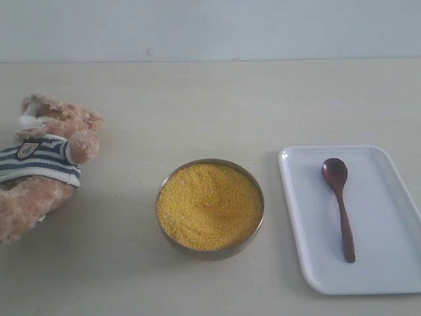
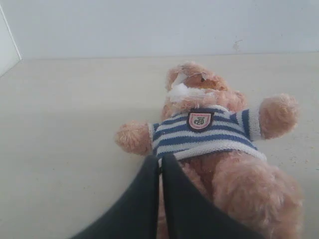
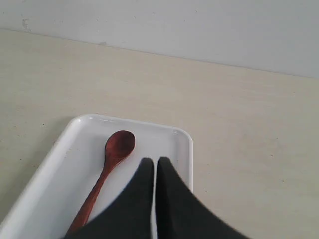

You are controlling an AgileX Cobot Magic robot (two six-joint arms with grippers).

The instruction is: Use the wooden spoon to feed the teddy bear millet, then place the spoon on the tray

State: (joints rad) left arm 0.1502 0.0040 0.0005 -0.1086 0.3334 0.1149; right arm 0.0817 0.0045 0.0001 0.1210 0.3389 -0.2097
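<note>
The teddy bear (image 1: 39,164) lies on its back at the table's left edge, in its striped shirt with a chest badge (image 2: 200,120). Bright-yellow millet (image 1: 209,205) fills the round metal bowl (image 1: 170,240) in the middle. On the white tray (image 1: 381,270) at the right lies the wooden spoon (image 1: 340,204), bowl end away from me. My left gripper (image 2: 160,158) hangs shut and empty just above the bear's belly (image 2: 249,189). My right gripper (image 3: 154,162) is shut and empty over the tray (image 3: 60,174), beside the spoon (image 3: 107,169). Neither gripper shows in the exterior view.
A pale wall (image 1: 210,26) backs the beige tabletop (image 1: 197,105). A few yellow grains (image 2: 299,149) are scattered on the table beside the bear.
</note>
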